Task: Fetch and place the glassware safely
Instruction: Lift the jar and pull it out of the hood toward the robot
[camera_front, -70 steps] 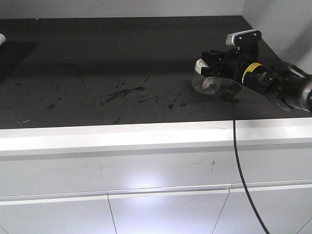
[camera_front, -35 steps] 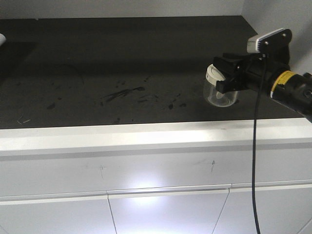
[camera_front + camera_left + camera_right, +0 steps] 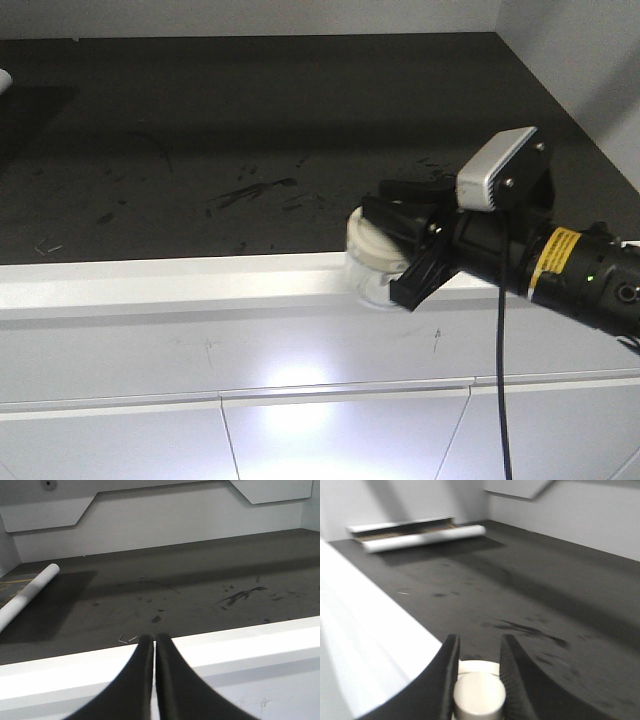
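Exterior front-facing view: the jar is clamped in the right gripper and shows against the white front edge of the counter rather than over its dark top. It looks lifted clear, probably mid-carry. The black fingers close on either side of its upper part, a hold I judge is meant to stop smooth glass from slipping. The jar is squat and clear-walled, with a round off-white lid. The right wrist view shows the lid's knob framed between the fingers. The left gripper is pinched closed on nothing and hangs by the counter edge, out of the way. A white roll lies well apart.
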